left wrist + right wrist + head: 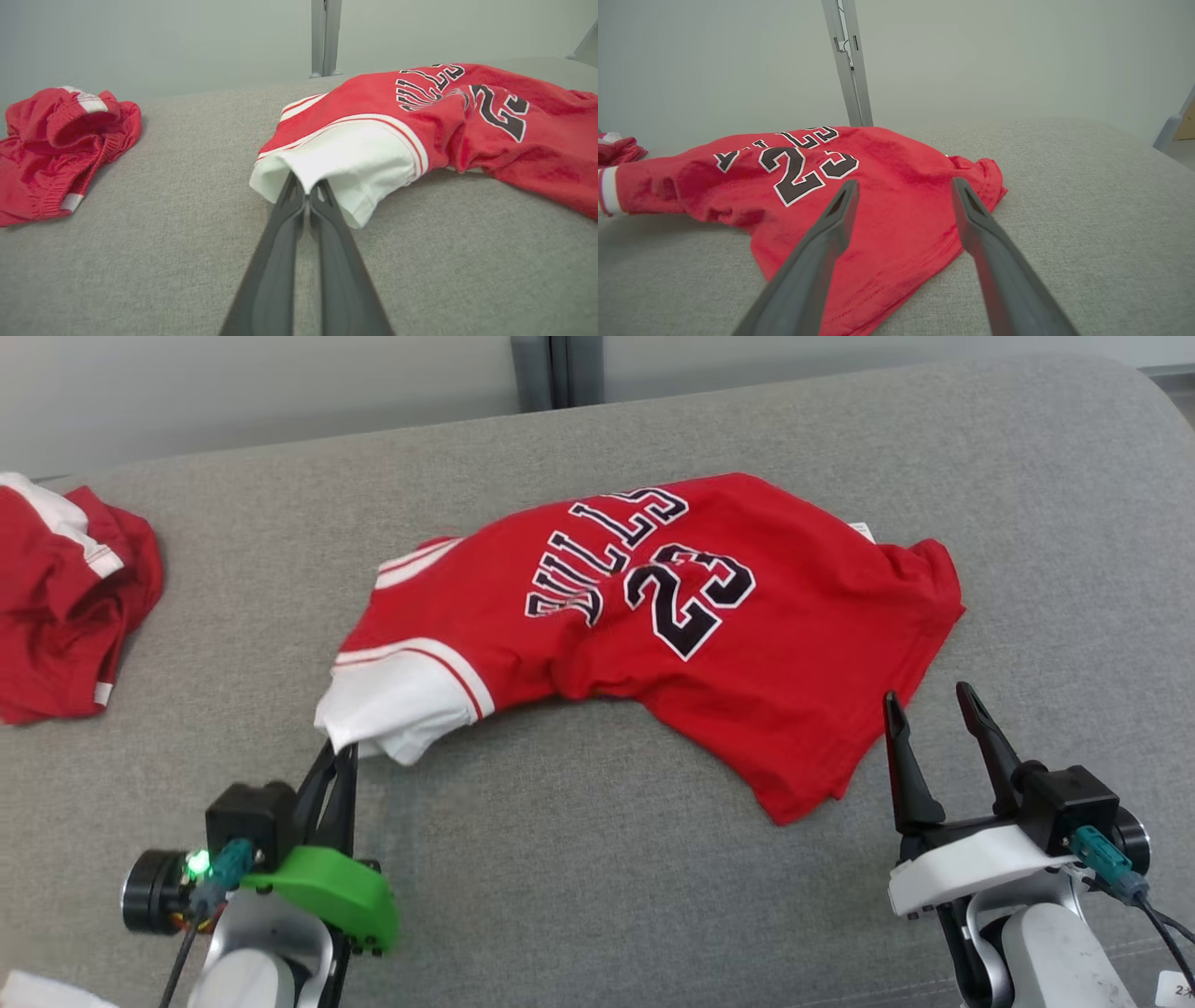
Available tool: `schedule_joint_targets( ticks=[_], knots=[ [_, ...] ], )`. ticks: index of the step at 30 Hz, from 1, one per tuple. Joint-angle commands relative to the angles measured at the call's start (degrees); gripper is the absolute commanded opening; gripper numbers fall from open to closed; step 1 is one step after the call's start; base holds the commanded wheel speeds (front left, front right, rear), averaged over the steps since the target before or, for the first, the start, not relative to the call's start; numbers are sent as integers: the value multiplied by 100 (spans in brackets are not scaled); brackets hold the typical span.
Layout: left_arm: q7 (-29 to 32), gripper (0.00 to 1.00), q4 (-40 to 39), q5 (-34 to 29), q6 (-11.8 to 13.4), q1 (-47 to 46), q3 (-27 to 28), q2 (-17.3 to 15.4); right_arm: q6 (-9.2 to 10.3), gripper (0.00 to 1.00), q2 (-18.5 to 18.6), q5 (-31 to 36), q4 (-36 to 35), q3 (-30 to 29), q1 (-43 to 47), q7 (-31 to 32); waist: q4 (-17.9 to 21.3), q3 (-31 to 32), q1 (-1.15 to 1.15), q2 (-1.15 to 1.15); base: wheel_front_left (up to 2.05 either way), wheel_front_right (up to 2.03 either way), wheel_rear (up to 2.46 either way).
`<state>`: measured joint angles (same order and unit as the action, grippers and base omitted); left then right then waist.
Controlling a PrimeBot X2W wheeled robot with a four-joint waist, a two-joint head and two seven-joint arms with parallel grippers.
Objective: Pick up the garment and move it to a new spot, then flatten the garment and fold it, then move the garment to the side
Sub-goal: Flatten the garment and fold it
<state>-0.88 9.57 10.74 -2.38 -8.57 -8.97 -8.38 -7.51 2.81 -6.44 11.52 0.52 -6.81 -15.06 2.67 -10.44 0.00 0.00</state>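
The garment [653, 635] is a red jersey with "BULLS 23" lettering and white sleeve trim, lying rumpled across the middle of the grey cushion [597, 859]. My left gripper [344, 749] is shut on the garment's white sleeve [345, 163]; in the left wrist view the left gripper [307, 189] has its tips pinching the sleeve's lower edge. My right gripper [926, 702] stands open just right of the jersey's near hem. In the right wrist view the right gripper [903, 186] hovers above the red hem [901, 261] with nothing between its fingers.
A second red garment with white stripes [65, 607] lies bunched at the cushion's far left [56, 149]. A grey post [551, 369] stands behind the cushion against a pale wall. Bare grey cushion lies in front of the jersey and to its right.
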Motion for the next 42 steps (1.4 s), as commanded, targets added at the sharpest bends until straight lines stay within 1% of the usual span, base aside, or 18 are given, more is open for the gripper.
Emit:
schedule_joint_targets(
  ticks=[1, 5, 7, 12, 16, 17, 18, 23, 26, 30, 32, 35, 38, 39, 42],
  knots=[
    [54, 0, -200, 84, 82, 289, 67, -23, 4, 100, 15, 53, 34, -49, 115, -18, -168, 163, 0, 0, 0, 0, 0],
    [152, 0, -560, 214, 268, 906, 202, 17, 4, 100, 14, 150, 82, -131, 169, -18, -203, 207, 0, 0, 0, 0, 0],
    [170, 0, -639, 285, 321, 1131, 221, 59, 4, 100, 16, 183, 99, -191, 182, -18, -202, 213, 0, 0, 0, 0, 0],
    [185, 0, -558, 392, 337, 1412, 83, 174, 4, 100, 14, 228, 150, -272, 173, -18, -195, 218, 0, 0, 0, 0, 0],
    [11, 0, -377, 447, 363, 1395, 61, 247, 4, 100, 14, 257, 188, -275, 142, -18, -172, 230, 0, 0, 0, 0, 0],
    [-66, 46, -338, 434, 381, 1361, 71, 246, 4, 100, 14, 258, 196, -273, 136, -18, -167, 234, 0, 0, 0, 0, 0],
    [-168, 100, -293, 405, 401, 1320, 90, 240, 4, 100, 14, 254, 207, -270, 128, -18, -161, 242, 0, 0, 0, 0, 0],
    [-567, 100, -297, 310, 445, 1181, 116, 193, 4, 100, 15, 287, 246, -312, 131, -18, -160, 328, 0, 0, 0, 0, 0],
    [-702, 100, -424, 261, 492, 1146, 118, 187, 4, 100, 18, 366, 325, -524, 160, -18, -178, 383, 0, 0, 0, 0, 0],
    [-834, 100, -693, 175, 591, 1169, 111, 182, 4, 100, 14, 484, 643, -863, 151, -18, -250, 433, 0, 0, 0, 0, 0],
    [-884, 100, -786, 129, 648, 1198, 83, 198, 4, 100, 13, 540, 887, -956, 20, -18, -305, 421, 0, 0, 0, 0, 0],
    [-950, 100, -891, 95, 697, 1215, 9, 258, 4, 100, 14, 614, 1472, -1094, -226, -4, -427, 370, 0, 0, 0, 0, 0],
    [-1005, 100, -932, 95, 724, 1202, -73, 300, 4, 100, 13, 726, 1973, -1131, -587, 152, -574, 297, 0, 0, 0, 0, 0],
    [-1039, 100, -932, 90, 743, 1154, -138, 327, 4, 100, 15, 823, 2274, -1161, -837, 255, -700, 227, 0, 0, 0, 0, 0],
    [-1079, 100, -901, 104, 749, 1096, -190, 350, 4, 100, 16, 880, 2642, -1282, -1108, 439, -859, 153, 0, 0, 0, 0, 0]
  ],
)
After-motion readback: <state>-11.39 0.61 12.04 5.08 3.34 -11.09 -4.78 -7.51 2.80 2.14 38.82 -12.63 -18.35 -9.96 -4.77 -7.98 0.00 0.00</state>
